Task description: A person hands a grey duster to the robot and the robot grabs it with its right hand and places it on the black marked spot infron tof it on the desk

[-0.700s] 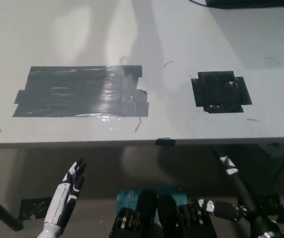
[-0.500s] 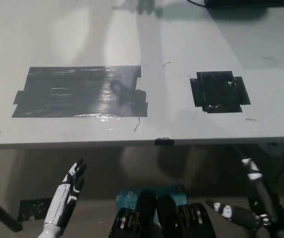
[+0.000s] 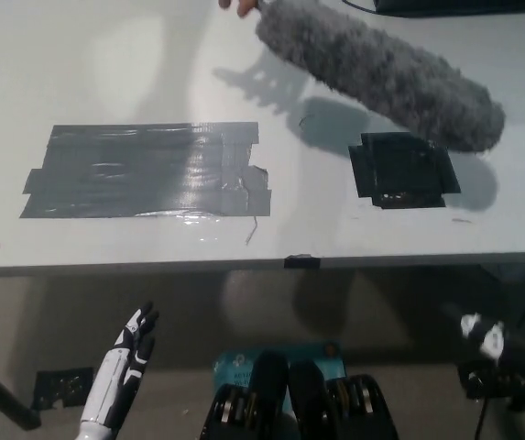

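Since the earlier frames a grey duster [image 3: 381,73] has come into view over the far side of the bench [image 3: 134,55], held at its upper end by a person's hand [image 3: 241,6] at about 12 o'clock in the picture. It lies slantwise in the air, running from 12 o'clock down toward 2 o'clock, and its fluffy lower end hangs just above the small black marked spot [image 3: 401,171], overlapping that spot's far edge in the picture. Its shadow falls on the bench between the small spot and the large black taped patch [image 3: 143,170], which lies at 10 o'clock.

The black right robot hand [image 3: 491,341] has shifted too: it now shows blurred at the right edge, from 3 to 4 o'clock, a fingertip over the bench and the thumb below its near edge, and whether its fingers are spread or pressed together cannot be told. It is well apart from the duster. The white left robot hand [image 3: 129,344] rests at 7 o'clock below the bench edge, fingers straight and slightly spread, holding nothing.
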